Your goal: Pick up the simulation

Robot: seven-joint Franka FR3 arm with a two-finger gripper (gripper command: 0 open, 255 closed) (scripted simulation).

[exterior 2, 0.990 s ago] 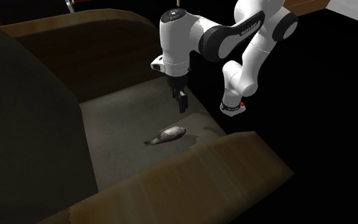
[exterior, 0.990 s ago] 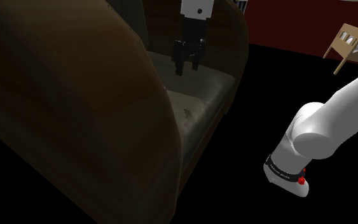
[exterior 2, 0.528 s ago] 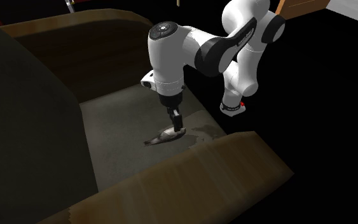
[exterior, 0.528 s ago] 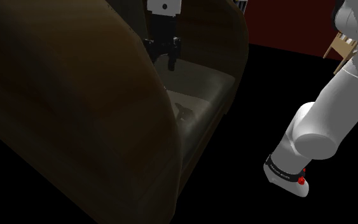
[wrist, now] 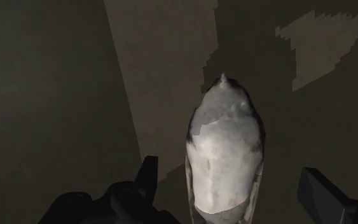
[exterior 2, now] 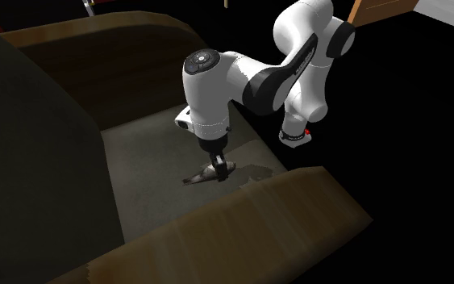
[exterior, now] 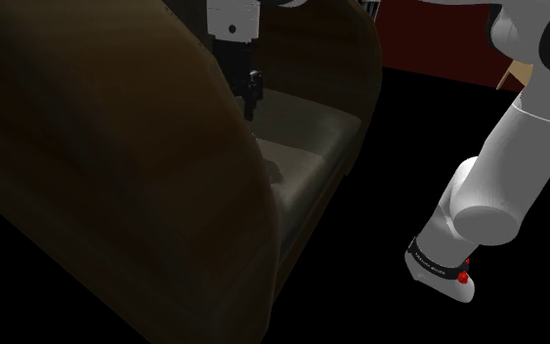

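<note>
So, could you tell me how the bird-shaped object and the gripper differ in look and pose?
The bird-shaped object is pale grey-white with darker edges; the gripper is all black. The object lies flat on the seat cushion; the gripper points down over it. The object is one rounded, tapering body; the gripper ends in two fingers, open, either side of it without touching. Both are at one spot over the cushion.

White arm [exterior 2: 209, 89] with dark joints [exterior 2: 269, 81], red base dots [exterior: 463, 279], black jaws.
</note>
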